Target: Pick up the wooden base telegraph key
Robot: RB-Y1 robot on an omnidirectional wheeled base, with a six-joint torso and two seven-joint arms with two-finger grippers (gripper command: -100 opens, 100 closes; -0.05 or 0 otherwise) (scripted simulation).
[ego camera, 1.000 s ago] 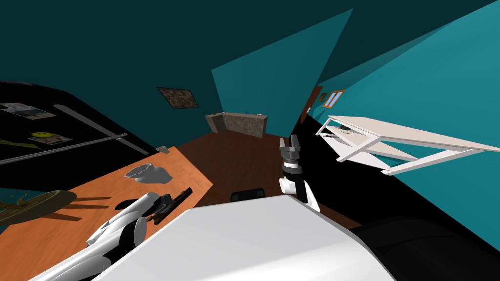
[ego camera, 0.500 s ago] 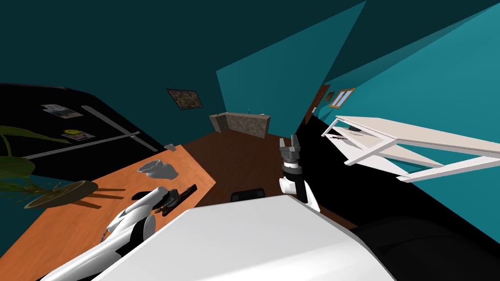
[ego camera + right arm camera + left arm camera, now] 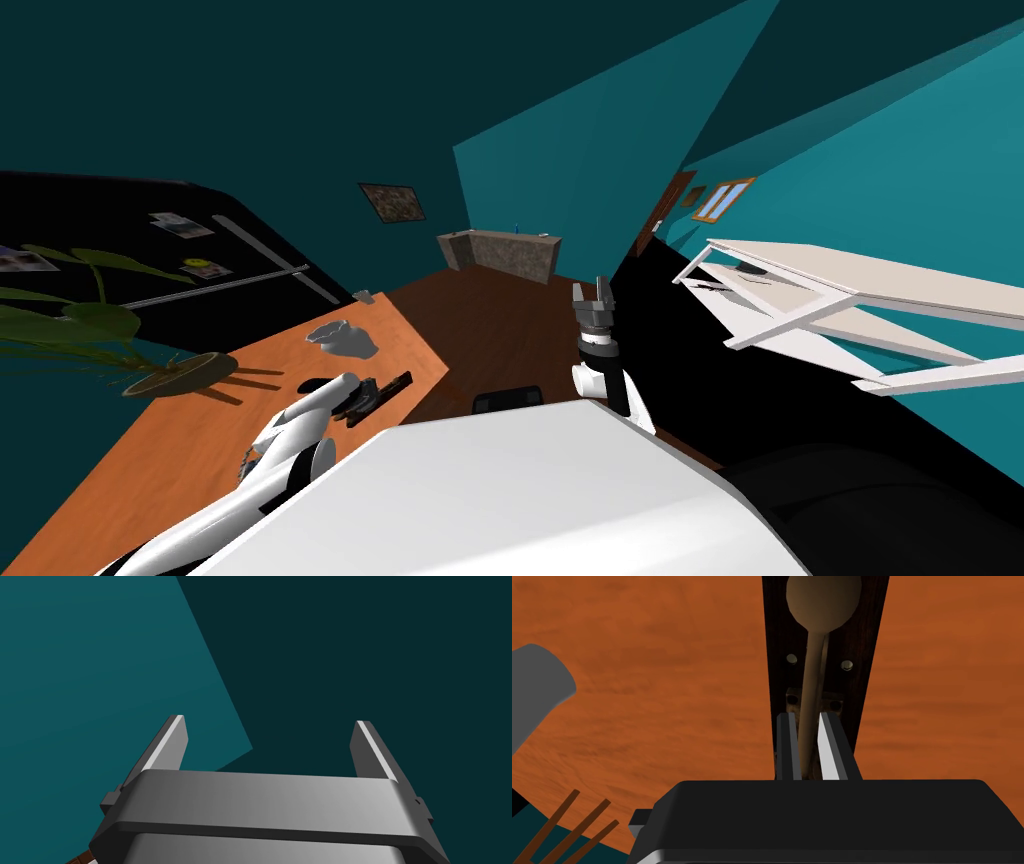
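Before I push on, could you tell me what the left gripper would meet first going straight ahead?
The left gripper, shut on the telegraph key, would likely meet that key's dark base beyond its fingertips, then the orange table; depth is unclear.

telegraph key (image 3: 817, 666) (dark wooden base, brown round-knobbed lever) lies flat on the orange tabletop (image 3: 937, 701).

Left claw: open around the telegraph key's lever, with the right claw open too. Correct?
Not quite. The left claw is shut, not open: its fingers press the sides of the telegraph key lever, as the left wrist view shows. The right claw is open, as you said.
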